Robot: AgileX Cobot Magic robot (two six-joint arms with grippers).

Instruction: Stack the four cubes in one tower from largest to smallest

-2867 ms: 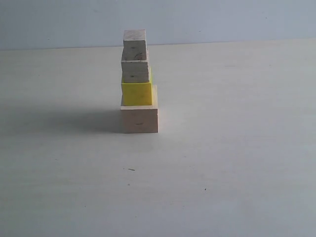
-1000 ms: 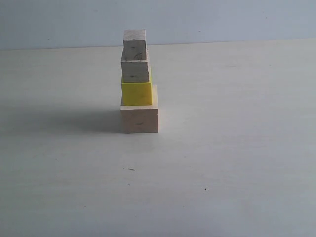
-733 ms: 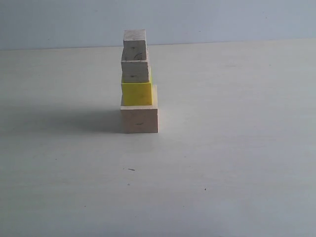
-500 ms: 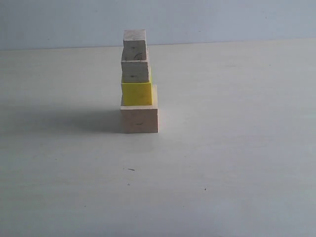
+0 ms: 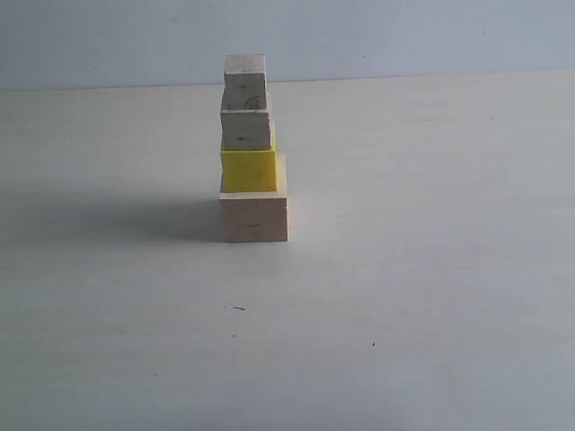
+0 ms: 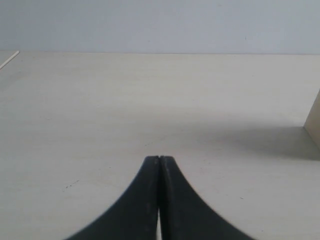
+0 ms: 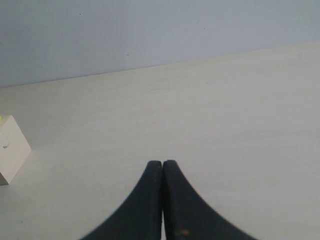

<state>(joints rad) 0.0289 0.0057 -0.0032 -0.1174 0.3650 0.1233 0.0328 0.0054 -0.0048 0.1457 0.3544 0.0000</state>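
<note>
The tower stands left of the middle in the exterior view: the large pale cube (image 5: 254, 218) at the bottom, the yellow cube (image 5: 249, 170) on it, the medium pale cube (image 5: 246, 128) above, the small pale cube (image 5: 245, 79) on top. Neither arm shows in that view. My left gripper (image 6: 159, 159) is shut and empty over bare table, with only an edge of the large pale cube (image 6: 314, 119) at the frame's side. My right gripper (image 7: 162, 163) is shut and empty too, far from the large pale cube (image 7: 12, 148) and a sliver of the yellow cube (image 7: 1, 118).
The pale table (image 5: 431, 269) stretches around the tower, and a plain grey-blue wall (image 5: 404, 36) rises behind it. The tower's shadow (image 5: 117, 220) falls to its left.
</note>
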